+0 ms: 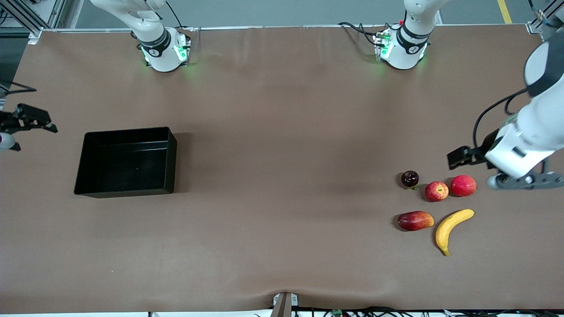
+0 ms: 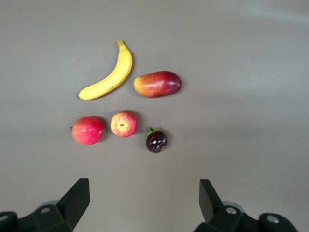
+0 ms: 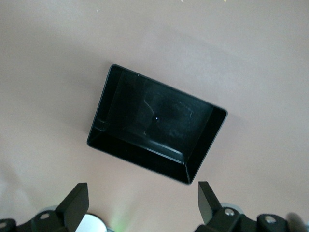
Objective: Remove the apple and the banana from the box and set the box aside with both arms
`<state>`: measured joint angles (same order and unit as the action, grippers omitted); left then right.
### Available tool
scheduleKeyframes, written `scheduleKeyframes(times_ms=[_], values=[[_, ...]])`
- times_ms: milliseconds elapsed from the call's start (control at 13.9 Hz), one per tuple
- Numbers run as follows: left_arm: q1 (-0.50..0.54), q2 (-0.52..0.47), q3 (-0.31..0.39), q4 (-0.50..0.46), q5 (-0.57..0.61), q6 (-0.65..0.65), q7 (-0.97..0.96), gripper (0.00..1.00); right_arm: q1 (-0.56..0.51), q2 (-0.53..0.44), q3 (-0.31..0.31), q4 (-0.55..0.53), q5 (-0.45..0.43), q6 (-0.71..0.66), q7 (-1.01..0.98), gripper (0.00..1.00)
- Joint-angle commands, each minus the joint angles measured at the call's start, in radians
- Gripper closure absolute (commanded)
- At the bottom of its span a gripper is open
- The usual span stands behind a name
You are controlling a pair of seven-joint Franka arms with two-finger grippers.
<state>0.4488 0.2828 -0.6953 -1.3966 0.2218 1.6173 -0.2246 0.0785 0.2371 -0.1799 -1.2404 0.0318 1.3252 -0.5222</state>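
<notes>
The yellow banana (image 1: 451,223) and the small red-and-yellow apple (image 1: 436,191) lie on the brown table toward the left arm's end. Both show in the left wrist view, the banana (image 2: 108,77) and the apple (image 2: 124,123). My left gripper (image 1: 524,180) hangs open and empty over the table beside the fruit group; its fingers (image 2: 77,198) are wide apart. The black box (image 1: 128,130) stands empty toward the right arm's end. My right gripper (image 1: 28,121) hangs open and empty over the table's edge beside the box (image 3: 145,157); its fingers (image 3: 75,203) are wide apart.
A plain red round fruit (image 1: 463,185) lies beside the apple, and a dark plum-like fruit (image 1: 410,178) on its other flank. A red-and-yellow mango (image 1: 415,220) lies beside the banana. The arm bases (image 1: 163,50) stand along the table's back edge.
</notes>
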Motion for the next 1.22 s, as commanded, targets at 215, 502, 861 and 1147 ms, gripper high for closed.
scheduleKeyframes(times_ms=[215,502,861,1147], values=[[-0.338,-0.299,0.471,-0.228,-0.116,0.004,0.09,0.0,0.104,-0.159,-0.124,-0.209,0.014,0.063,0.173,0.0],[-0.414,-0.364,0.557,-0.292,-0.116,0.023,0.093,0.0,-0.127,-0.183,0.175,-0.217,0.013,0.031,0.503,0.0],[-0.41,-0.409,0.556,-0.325,-0.145,0.004,0.09,0.0,-0.154,-0.378,0.2,-0.491,0.01,0.212,0.513,0.0],[-0.41,-0.429,0.551,-0.326,-0.202,-0.007,0.09,0.0,-0.155,-0.369,0.18,-0.458,0.019,0.193,0.481,0.0]])
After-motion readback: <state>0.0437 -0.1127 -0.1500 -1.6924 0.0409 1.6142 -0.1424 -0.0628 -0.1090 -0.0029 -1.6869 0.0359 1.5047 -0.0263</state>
